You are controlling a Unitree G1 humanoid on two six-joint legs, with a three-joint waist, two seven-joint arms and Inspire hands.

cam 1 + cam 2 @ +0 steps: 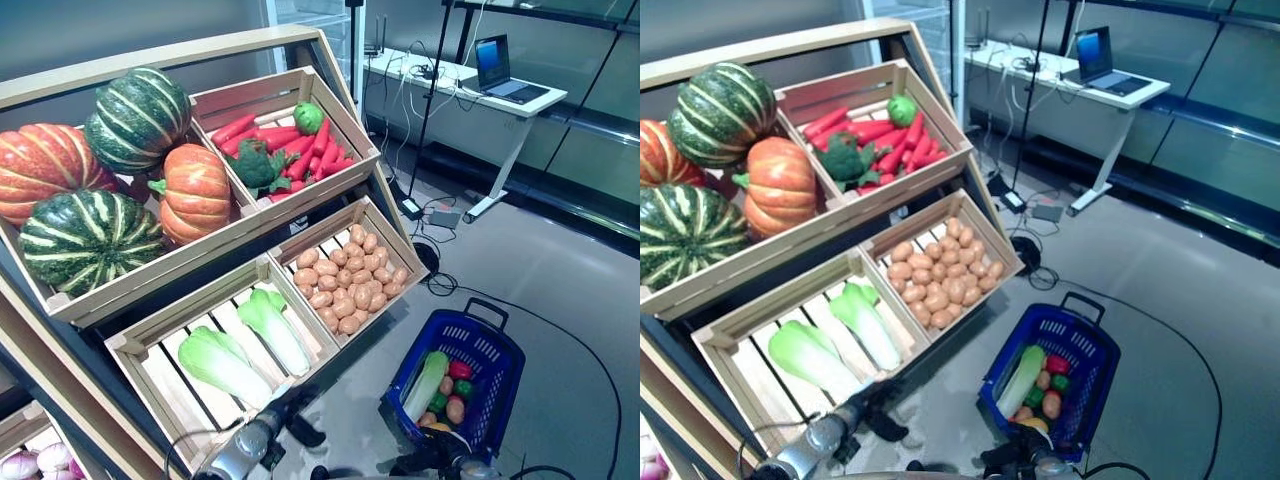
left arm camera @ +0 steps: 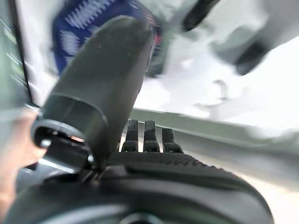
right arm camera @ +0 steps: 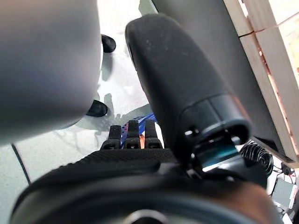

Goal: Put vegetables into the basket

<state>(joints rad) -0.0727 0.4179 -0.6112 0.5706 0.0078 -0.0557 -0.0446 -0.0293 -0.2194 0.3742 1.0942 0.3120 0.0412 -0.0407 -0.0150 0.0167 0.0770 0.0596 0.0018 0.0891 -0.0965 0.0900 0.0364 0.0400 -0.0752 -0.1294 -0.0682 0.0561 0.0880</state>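
Nearest the camera, at six o'clock in the eye views, both dark hands hang low and empty. Left hand (image 2: 140,154) in its wrist view shows straight, relaxed fingers (image 2: 150,140) side by side with the thumb standing apart, pinching nothing. Just above it at seven o'clock lies the pale slatted wooden crate (image 1: 150,365) holding two long green-and-white leafy cabbages (image 1: 225,365), the nearest vegetables. At the centre a second wooden crate holds a heap of small brown potatoes (image 1: 345,285). At five o'clock stands the blue plastic mesh basket (image 1: 495,355) on the grey floor, already partly filled with mixed vegetables. Right hand (image 3: 133,149) shows fingers likewise straight and together, holding nothing, near the basket.

For the pick to go well, I judge the left hand should reach up over the crate's front rail, settle across a cabbage's firm white stalk, and close round it before lifting clear
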